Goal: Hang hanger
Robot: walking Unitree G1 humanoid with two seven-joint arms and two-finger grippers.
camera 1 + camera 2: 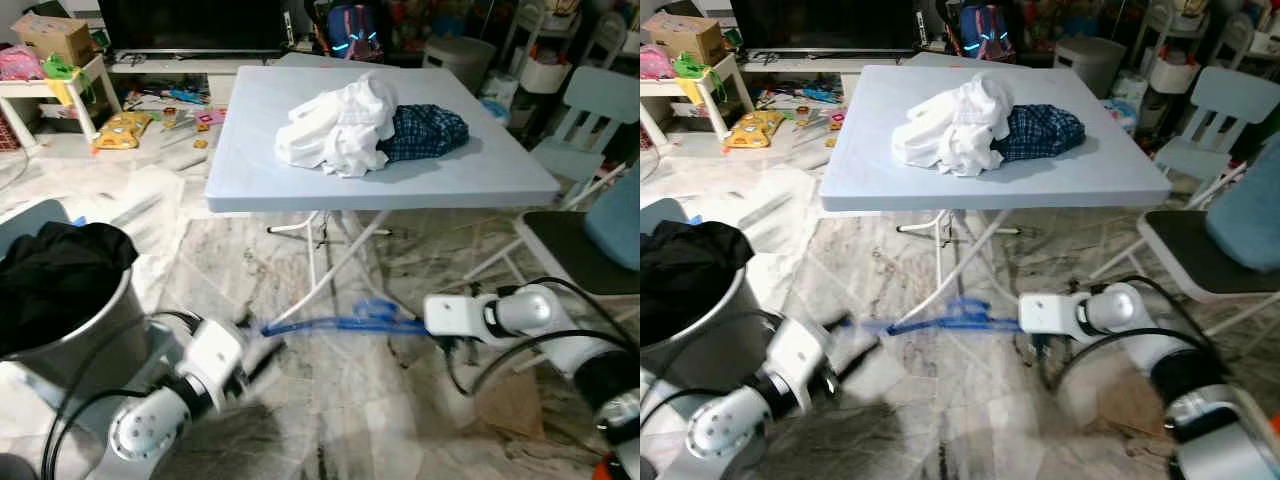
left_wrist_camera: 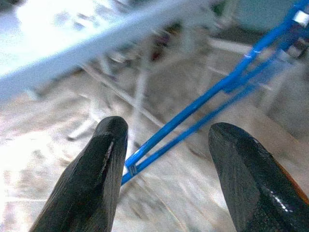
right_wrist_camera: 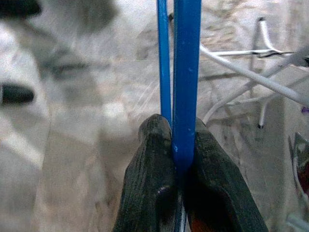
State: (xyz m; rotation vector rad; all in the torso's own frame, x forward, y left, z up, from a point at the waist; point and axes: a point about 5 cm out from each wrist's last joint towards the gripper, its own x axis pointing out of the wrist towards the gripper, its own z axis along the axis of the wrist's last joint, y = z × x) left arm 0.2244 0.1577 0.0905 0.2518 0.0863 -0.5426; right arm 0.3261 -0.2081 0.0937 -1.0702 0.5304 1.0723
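Observation:
A blue wire hanger is held level, just above table height in front of the folding table. My right gripper is shut on one end of it, the blue bars running straight out from its pads. In the head view the right gripper sits at the hanger's right end. My left gripper is blurred by the hanger's left tip. Through the left wrist camera its fingers stand open, and the hanger's corner lies between and beyond them, not touching.
White garments and a plaid cloth lie heaped on the table. A metal bin with black clothing stands at my left. A dark-seated chair is at the right, a pale chair behind it. Toys litter the far floor.

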